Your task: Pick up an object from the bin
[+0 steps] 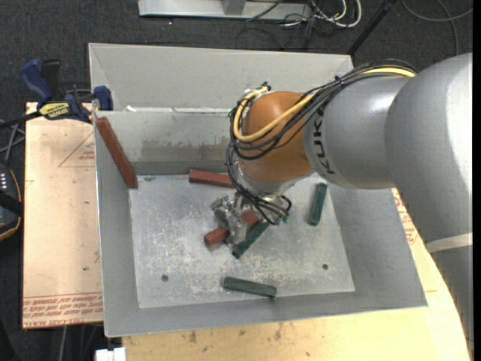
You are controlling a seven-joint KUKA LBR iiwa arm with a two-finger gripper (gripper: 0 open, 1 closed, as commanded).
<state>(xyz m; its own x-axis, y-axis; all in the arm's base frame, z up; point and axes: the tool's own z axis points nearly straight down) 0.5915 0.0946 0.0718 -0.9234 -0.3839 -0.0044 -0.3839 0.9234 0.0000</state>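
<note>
Two pieces, a short red-brown block (216, 237) and a dark green bar (253, 238), lie close together near the centre of the bin (161, 239) floor, directly beneath the tool (235, 220). Whether the tool is wide, narrow or gripping either piece cannot be told.

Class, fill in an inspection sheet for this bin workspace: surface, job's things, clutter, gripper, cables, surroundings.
Surface: grey metal bin, bottom scuffed.
Job's things: small red-brown piece and dark green block, close together mid-bin under the gripper.
Clutter: long red-brown bar leaning on left wall; red-brown block at back; right green block; front green block.
Gripper: low over that pair; grasp cannot be told.
Cables: yellow and black cables over the orange wrist cover.
Surroundings: dark floor, loose cables behind bin.
</note>
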